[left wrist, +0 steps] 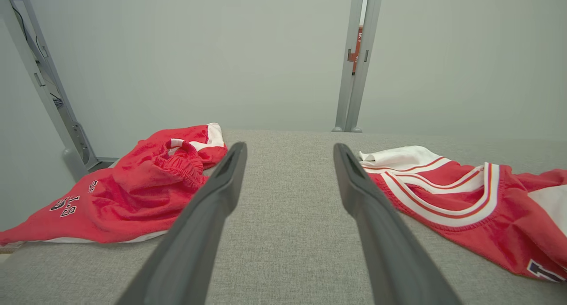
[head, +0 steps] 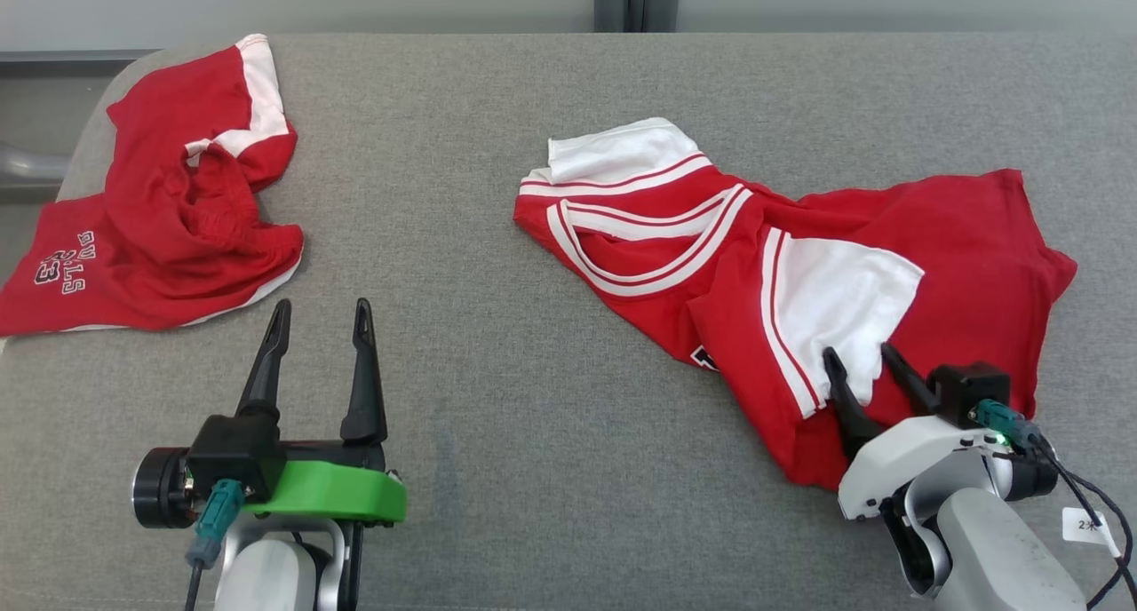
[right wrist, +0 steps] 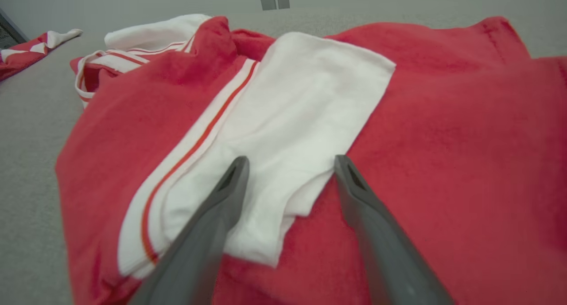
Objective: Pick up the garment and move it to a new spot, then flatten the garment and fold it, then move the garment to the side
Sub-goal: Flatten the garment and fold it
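Observation:
A crumpled red jersey with white panels and striped trim [head: 799, 273] lies right of centre on the grey table [head: 497, 371]. My right gripper [head: 860, 355] stands open over its near white panel [right wrist: 288, 132], fingertips just above the cloth with nothing between them. In the left wrist view the same jersey [left wrist: 465, 203] lies to the right. My left gripper [head: 322, 311] is open above bare table at the lower left, its fingers [left wrist: 221, 185] apart and holding nothing.
Red shorts with white trim and dark lettering [head: 169, 211] lie bunched at the table's far left corner, also seen as red shorts [left wrist: 128, 194] in the left wrist view. A grey post [left wrist: 356, 61] and pale wall stand behind the table.

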### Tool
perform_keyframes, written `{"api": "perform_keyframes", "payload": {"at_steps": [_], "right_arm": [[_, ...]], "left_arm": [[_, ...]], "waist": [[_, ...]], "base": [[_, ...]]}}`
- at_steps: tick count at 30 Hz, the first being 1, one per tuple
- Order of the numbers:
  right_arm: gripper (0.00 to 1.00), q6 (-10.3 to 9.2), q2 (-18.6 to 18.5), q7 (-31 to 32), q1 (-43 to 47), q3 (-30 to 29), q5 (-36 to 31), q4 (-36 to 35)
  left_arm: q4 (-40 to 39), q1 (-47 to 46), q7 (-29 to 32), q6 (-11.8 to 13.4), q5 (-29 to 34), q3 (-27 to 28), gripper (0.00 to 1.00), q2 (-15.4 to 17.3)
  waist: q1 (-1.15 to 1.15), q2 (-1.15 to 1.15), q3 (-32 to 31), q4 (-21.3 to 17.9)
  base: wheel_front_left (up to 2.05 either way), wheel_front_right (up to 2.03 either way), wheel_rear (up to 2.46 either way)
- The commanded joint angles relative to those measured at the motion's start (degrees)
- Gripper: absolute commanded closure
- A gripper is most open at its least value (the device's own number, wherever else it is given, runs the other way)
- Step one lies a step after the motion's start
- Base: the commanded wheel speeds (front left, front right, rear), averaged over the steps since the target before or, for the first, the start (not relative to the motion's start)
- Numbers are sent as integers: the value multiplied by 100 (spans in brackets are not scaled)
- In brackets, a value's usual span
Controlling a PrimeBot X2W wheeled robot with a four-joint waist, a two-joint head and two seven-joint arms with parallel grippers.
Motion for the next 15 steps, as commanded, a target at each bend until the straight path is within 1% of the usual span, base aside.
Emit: {"api": "perform_keyframes", "payload": {"at_steps": [1, 4, 9, 11, 15], "right_arm": [[100, -8, -14, -23, -92, 14, 53, 84], [100, -8, -2, -81, -211, 102, 129, 198], [100, -8, 10, -177, -321, 219, 105, 38], [100, -8, 24, -197, -326, 327, 72, -114], [100, -8, 63, -196, -220, 673, -94, -702]], "left_arm": [[-20, -86, -4, 45, -13, -1, 0, 7], [-17, -97, -4, 50, -20, -25, 0, 7], [31, -128, -4, 60, -22, -46, 0, 7], [47, -125, -4, 57, -24, -53, 0, 6], [67, -119, -4, 50, -40, -77, 0, 6]], "waist": [[0, 0, 18, 11], [0, 0, 26, 7], [0, 0, -11, -16], [0, 0, -40, -21], [0, 0, -89, -9]], "base": [[0, 0, 0], [0, 0, 0], [0, 0, 0], [0, 0, 0], [0, 0, 0]]}}
